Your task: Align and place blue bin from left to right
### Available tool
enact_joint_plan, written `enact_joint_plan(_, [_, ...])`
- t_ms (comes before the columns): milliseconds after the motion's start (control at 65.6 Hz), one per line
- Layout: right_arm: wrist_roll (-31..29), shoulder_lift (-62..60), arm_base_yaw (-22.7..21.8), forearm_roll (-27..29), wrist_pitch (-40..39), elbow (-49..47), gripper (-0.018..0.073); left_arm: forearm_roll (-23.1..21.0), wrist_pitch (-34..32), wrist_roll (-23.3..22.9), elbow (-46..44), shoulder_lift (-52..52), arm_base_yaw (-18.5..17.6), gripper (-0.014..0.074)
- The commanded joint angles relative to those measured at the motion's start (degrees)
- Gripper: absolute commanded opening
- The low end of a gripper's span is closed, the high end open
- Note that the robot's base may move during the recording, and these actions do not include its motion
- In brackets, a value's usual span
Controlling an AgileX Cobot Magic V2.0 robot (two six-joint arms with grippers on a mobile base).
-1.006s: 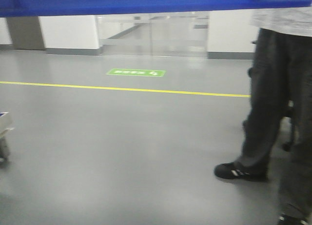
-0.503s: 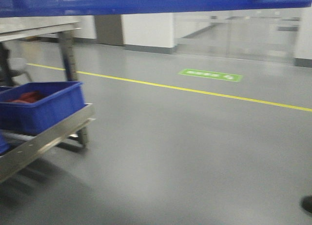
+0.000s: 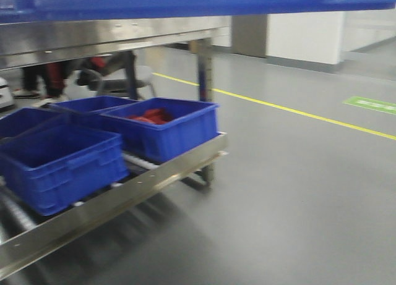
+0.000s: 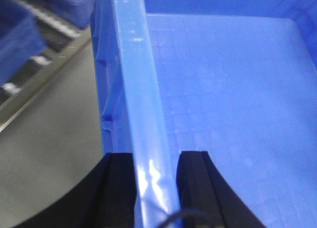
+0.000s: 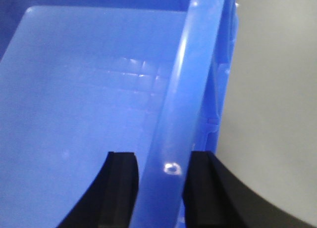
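The blue bin (image 3: 185,0) is held up off the floor and fills the top strip of the front view. In the left wrist view my left gripper (image 4: 156,161) is shut on the bin's left rim (image 4: 138,89), one black finger outside the wall and one inside. My right gripper (image 5: 161,161) is shut on the bin's right rim (image 5: 193,79) in the same way. The bin's floor (image 5: 89,89) is bare in both wrist views.
A steel roller rack (image 3: 124,198) stands at the left with an upright post (image 3: 204,81). On it sit a blue crate with red items (image 3: 167,133) and another blue crate (image 3: 62,164). A yellow floor line (image 3: 297,112) and a green floor sign (image 3: 371,104) lie at the right.
The front view has swung left: the standing person has gone out of view, and the rack with its blue crates has come in from the left. Both grippers still hold the bin.
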Motion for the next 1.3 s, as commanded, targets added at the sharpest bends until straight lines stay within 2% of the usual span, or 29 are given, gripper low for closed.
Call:
enact_joint_plan(0, [0.50,-0.67,-0.04,0.44,-5.65,-1.13,-0.0067,-5.68,-2.61,0.73,-0.95,-1.85,-0.54,-0.0111])
enact_joint_plan(1280, [0.50,-0.67,-0.04,0.44,-5.65,-1.13,-0.0067,-5.68,-2.61,0.73,-0.95,-1.85,-0.54,-0.0111])
